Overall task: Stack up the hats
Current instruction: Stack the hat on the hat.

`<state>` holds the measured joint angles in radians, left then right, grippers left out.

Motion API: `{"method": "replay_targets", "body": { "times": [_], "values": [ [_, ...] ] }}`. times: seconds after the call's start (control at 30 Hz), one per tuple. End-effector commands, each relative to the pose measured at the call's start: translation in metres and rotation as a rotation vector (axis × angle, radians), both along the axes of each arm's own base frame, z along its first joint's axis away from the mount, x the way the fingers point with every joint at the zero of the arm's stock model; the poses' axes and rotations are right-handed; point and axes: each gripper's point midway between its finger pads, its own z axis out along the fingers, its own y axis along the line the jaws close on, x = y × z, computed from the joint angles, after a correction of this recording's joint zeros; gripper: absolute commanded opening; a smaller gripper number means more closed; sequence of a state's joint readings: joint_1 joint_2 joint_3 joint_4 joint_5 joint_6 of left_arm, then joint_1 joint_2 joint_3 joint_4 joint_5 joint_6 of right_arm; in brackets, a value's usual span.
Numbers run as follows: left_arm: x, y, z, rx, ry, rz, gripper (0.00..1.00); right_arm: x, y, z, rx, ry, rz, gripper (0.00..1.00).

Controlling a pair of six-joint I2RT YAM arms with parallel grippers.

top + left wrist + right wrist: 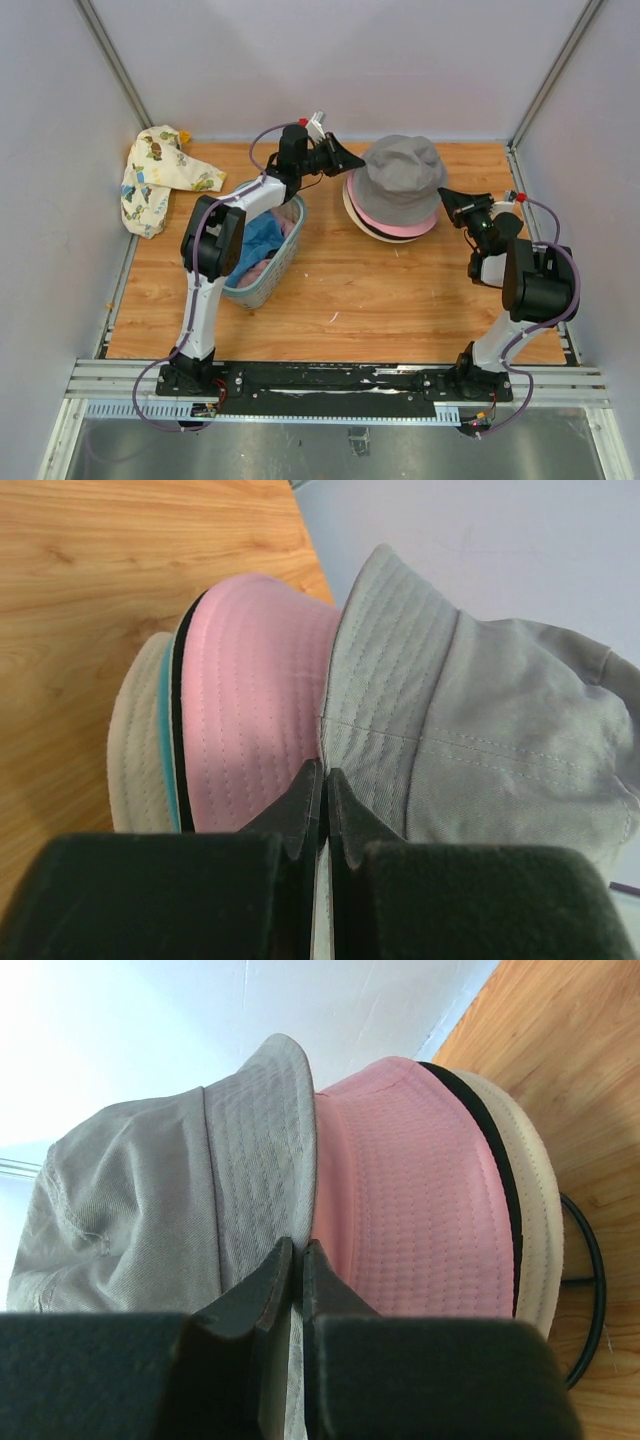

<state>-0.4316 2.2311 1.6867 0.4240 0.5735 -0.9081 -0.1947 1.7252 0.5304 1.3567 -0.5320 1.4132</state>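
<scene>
Far left, a printed cloth point(158, 180) lies crumpled at the back corner, well apart from the work. Next, a mesh basket point(262, 290) under the left arm holds blue and pinkish fabric; cannot tell whether these are more hats. Left gripper point(350, 160) sits at the left brim of the grey hat point(402, 170); in its wrist view the fingers are pressed together right at the brim edge, seemingly nipping it. The grey hat tops a pile at the back centre of the table point(380, 300), over the pink hat point(395, 222) and the cream hat point(349, 208) at the bottom. Right gripper point(450, 200) is at the opposite brim, fingers likewise closed on the grey edge. Judged step: seating the grey hat squarely on the pile. Next move calls for both sides letting go evenly and backing off without dragging the soft brim. Hard to read: thin teal and black edges between pink and cream, owner unclear. Fabric between the fingertips is barely visible. A dark loop beside the pile in the right wrist view is unidentified.
</scene>
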Motion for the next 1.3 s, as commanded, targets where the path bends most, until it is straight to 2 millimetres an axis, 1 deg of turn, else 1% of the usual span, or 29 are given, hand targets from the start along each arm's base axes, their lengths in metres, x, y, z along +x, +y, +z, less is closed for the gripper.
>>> {"method": "replay_targets", "body": {
  "times": [0.0, 0.23, 0.4, 0.53, 0.8, 0.87, 0.97, 1.03, 1.07, 1.17, 1.27],
  "values": [
    [0.005, 0.014, -0.034, 0.197, 0.053, 0.048, 0.01, 0.003, -0.003, -0.016, -0.041, 0.051, 0.002, 0.01],
    [0.006, 0.004, -0.057, 0.315, 0.065, 0.026, 0.0, 0.004, -0.006, -0.046, -0.096, 0.168, -0.005, 0.01],
    [0.007, 0.006, -0.067, 0.363, 0.074, 0.037, 0.0, 0.003, -0.009, -0.065, -0.14, 0.239, -0.008, 0.0],
    [0.008, 0.011, -0.079, 0.418, 0.092, 0.044, 0.0, 0.005, -0.009, -0.074, -0.144, 0.259, -0.003, 0.01],
    [0.006, 0.014, -0.104, 0.487, 0.126, 0.025, 0.0, 0.005, -0.01, -0.089, -0.17, 0.308, 0.006, 0.01],
    [0.005, 0.014, -0.109, 0.497, 0.134, 0.021, 0.0, 0.005, -0.011, -0.089, -0.183, 0.314, 0.002, 0.0],
    [-0.001, 0.013, -0.114, 0.506, 0.146, 0.002, 0.0, 0.013, -0.014, -0.08, -0.193, 0.308, -0.003, 0.01],
    [-0.005, 0.013, -0.112, 0.506, 0.143, -0.006, 0.0, 0.022, -0.016, -0.071, -0.206, 0.306, -0.006, 0.01],
    [-0.008, 0.013, -0.111, 0.507, 0.142, -0.009, 0.0, 0.025, -0.017, -0.07, -0.216, 0.323, -0.002, 0.01],
    [-0.017, 0.011, -0.109, 0.507, 0.14, -0.026, 0.01, 0.04, -0.021, -0.059, -0.233, 0.323, -0.008, 0.0],
    [-0.032, 0.007, -0.112, 0.516, 0.147, -0.057, 0.01, 0.057, -0.027, -0.051, -0.251, 0.332, -0.015, 0.0]
  ]
}}
